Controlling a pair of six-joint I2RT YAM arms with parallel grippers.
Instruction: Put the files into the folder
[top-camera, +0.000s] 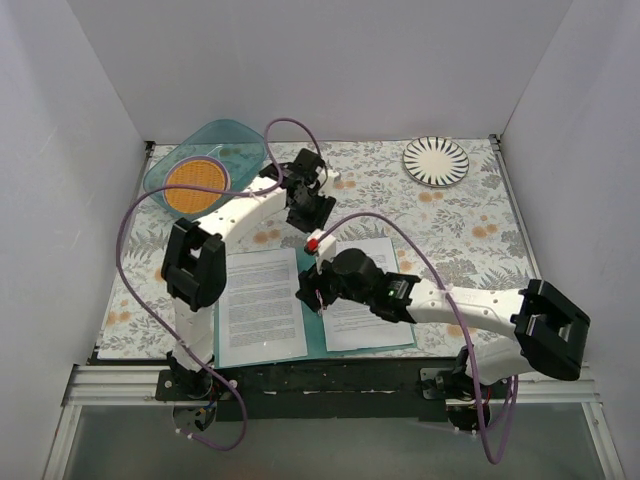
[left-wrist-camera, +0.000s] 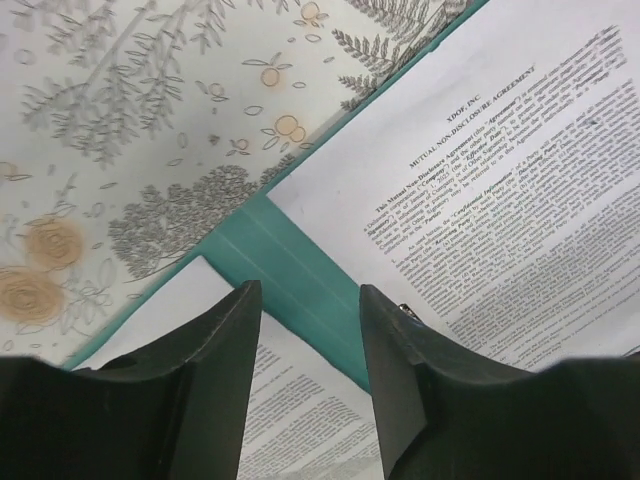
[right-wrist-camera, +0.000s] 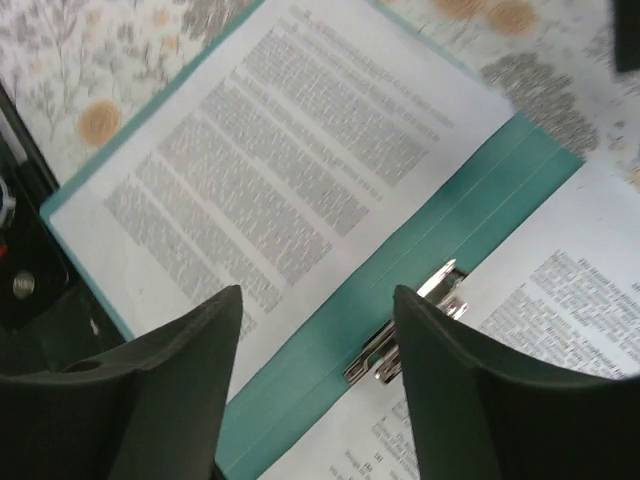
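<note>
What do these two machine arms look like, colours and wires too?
The left arm and right arm have white tubular links with chunky black joints. A purple cable loops along each. The left tool and right tool end in two matte black fingers. A red part sits by the right wrist.

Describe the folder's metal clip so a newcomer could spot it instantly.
On the floral table, find the open teal folder at the near edge, a printed sheet on each half. The clip lies on the bare teal spine between them: the only shiny silver thing there.
</note>
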